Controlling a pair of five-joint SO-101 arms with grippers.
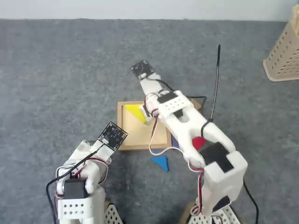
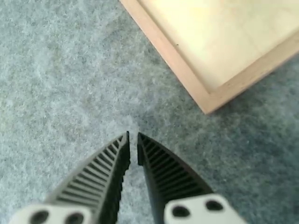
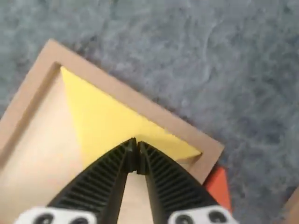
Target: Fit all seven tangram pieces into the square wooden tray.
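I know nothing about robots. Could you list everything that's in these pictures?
wooden tray: one, light wood, middle of the table
yellow triangle: one, yellow, inside the tray, along the back rim
blue triangle: one, blue, on the carpet near the tray
red piece: one, red, on the carpet, partly under an arm
orange piece: one, orange, just outside the tray's rim
basket: one, beige, far right edge
carpet: one, grey, under everything
left gripper: one, black fingers, shut, over carpet off a tray corner
right gripper: one, black fingers, shut, over the yellow triangle
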